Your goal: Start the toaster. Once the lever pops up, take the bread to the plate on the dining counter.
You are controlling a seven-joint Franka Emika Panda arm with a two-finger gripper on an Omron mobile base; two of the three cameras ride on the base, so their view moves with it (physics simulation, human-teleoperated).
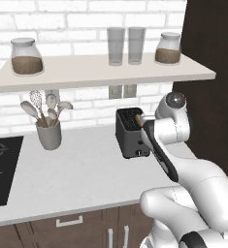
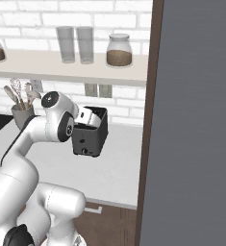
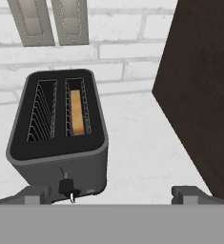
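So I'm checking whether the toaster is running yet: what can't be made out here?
- Toaster lever: small in the hand view, up or down unclear.
- Bread: the slot shows just its top edge.
- Claw: only the tips show in the hand view; the arm hides it in the left base view.

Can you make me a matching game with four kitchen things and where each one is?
Things:
1. bread
2. two glasses
3. whisk and spoons
4. toaster

Places:
A. on the wall shelf, between two jars
B. on the white worktop, next to the dark cabinet
C. down in a toaster slot
D. standing in a grey cup

Right pairs: 1-C, 2-A, 3-D, 4-B
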